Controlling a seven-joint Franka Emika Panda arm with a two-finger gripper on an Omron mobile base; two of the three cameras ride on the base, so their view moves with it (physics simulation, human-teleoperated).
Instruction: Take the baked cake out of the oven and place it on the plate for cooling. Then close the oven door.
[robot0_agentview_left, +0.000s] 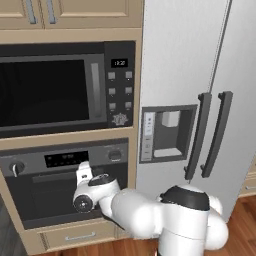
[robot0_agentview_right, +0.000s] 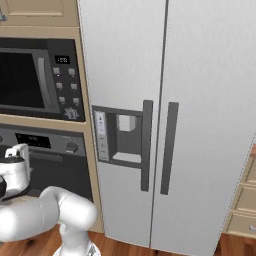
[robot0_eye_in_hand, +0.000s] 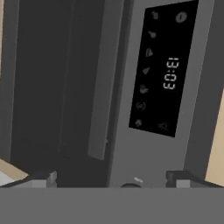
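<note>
Oven (robot0_agentview_left: 65, 185) | black glass door (robot0_agentview_left: 50, 197) shut | bar handle (robot0_eye_in_hand: 103, 87) | jaws wide

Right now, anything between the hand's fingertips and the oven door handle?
Nothing. In the hand view the open hand faces the oven door handle and the display beside it, with only bare space ahead of the fingertips.

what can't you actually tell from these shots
- Inside of the oven: the oven door is shut and its glass is dark, so nothing behind it can be made out in either base view.
- Part of the door handle: covered by the arm in the left base view.
- Symbols beside the oven clock: too small and dim in the hand view.
- Gripper: its open fingertips are cut off at the bottom of the hand view.
</note>
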